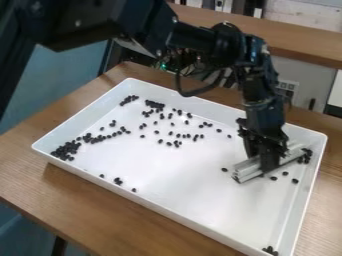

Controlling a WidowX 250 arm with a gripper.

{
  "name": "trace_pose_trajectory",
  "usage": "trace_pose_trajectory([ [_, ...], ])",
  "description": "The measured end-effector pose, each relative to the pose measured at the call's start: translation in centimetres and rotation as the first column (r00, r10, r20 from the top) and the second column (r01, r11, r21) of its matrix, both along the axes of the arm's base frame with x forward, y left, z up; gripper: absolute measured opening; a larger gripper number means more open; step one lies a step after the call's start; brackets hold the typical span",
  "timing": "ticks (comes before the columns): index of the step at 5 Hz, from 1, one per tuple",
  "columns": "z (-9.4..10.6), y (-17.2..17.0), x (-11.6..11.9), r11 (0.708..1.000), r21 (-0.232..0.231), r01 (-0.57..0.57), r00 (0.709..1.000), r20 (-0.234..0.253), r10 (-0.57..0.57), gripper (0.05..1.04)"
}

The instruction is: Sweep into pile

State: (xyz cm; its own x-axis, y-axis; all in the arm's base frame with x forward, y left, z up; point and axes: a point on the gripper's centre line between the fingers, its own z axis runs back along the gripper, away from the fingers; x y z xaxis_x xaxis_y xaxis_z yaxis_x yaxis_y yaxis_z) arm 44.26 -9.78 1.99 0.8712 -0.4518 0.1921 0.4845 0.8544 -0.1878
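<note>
My gripper [262, 162] hangs over the right part of the white tray [174, 175], shut on a pale grey ribbed bar [247, 171]. The bar lies low at a slant, one end toward the tray's middle and the other toward the right wall. Small black beans [67, 150] form a cluster in the left corner, with a loose band running from it. More beans are scattered across the back half, and a few groups lie along the front edge, in the near right corner and beside the bar's right end.
The tray's raised walls surround the bar and beans. Under it is a wooden table [80, 192]. My arm crosses above the tray's back side from the upper left. Behind stand a wooden ledge [300, 42] and some cables and equipment.
</note>
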Motion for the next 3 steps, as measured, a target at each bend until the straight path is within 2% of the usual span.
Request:
trace_pose_trajectory([
  [3, -0.2, 6.0, 0.7, 0.992, -0.002, -0.126, 0.992, -0.023, 0.126, 0.381],
])
